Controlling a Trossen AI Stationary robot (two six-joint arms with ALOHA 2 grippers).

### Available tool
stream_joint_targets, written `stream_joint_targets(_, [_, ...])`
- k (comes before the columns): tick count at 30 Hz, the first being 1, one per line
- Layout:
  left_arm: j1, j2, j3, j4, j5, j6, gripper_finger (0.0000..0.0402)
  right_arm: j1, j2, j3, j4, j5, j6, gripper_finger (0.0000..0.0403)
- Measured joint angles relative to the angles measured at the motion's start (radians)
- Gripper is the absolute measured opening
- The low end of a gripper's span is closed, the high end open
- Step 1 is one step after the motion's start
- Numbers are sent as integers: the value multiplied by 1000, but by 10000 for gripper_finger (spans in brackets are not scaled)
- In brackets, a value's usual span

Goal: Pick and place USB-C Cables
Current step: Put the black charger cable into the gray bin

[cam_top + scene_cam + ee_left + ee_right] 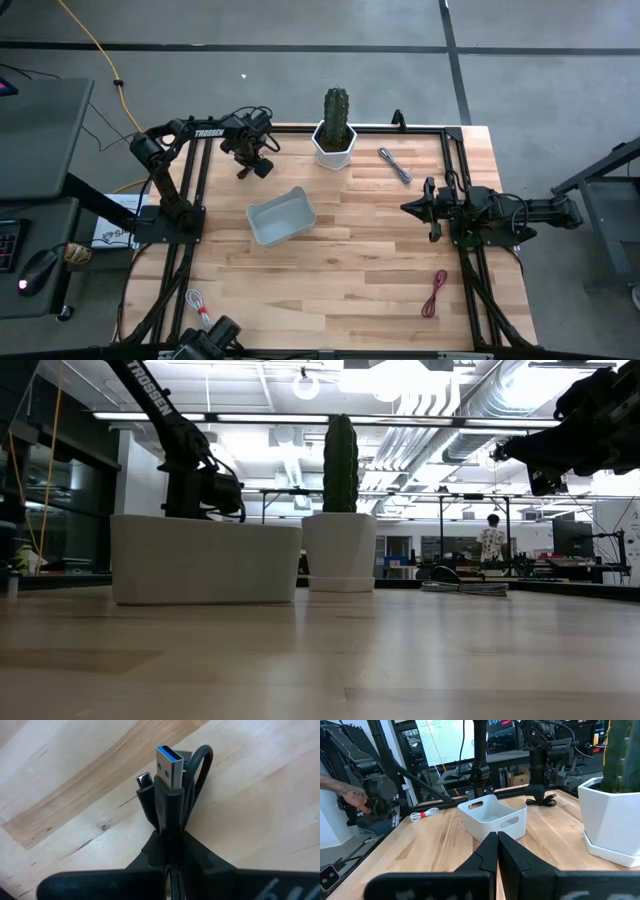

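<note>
Left gripper (258, 168) at the far left of the table (350, 250), clenched on the black cable (172, 780); two plugs of the bundle stick out past the fingers (150, 852) in the left wrist view, low over the wood (touching or not, cannot tell). Right gripper (410, 208) out over the right half, fingers pressed together on nothing, pointing at the bin.

Bin (281, 198): pale, left of centre, between the two grippers. Looks bare inside from above and from the right wrist view (520, 810). Pot (335, 148) with a cactus (336, 108) at the far edge, just right of the left gripper.

Grey cable (395, 165) lies right of the pot, on the wood. Dark red cable (434, 293) near the front right corner. White-and-red cable (197, 305) near the front left corner, well apart from the bin.

Low view: shows only the bin's wall (205, 560), which hides the left gripper; pot (340, 550) beside it, grey cable (465, 587) as a low heap to its right, a person (491, 540) far back in the room. Right wrist view: white-and-red cable (425, 813) beyond the bin, a hand (350, 797) off the table's edge. Yellow cord (95, 50) on the floor, seen from above.
</note>
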Motion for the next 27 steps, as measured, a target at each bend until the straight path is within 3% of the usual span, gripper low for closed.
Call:
stream_joint_targets(10, [2, -128, 65, 1, 0, -6, 3, 0, 0, 0, 0, 0, 0, 0])
stream_joint_targets(27, [0, -659, 142, 241, 60, -52, 3, 0, 0, 0, 0, 0, 0, 0])
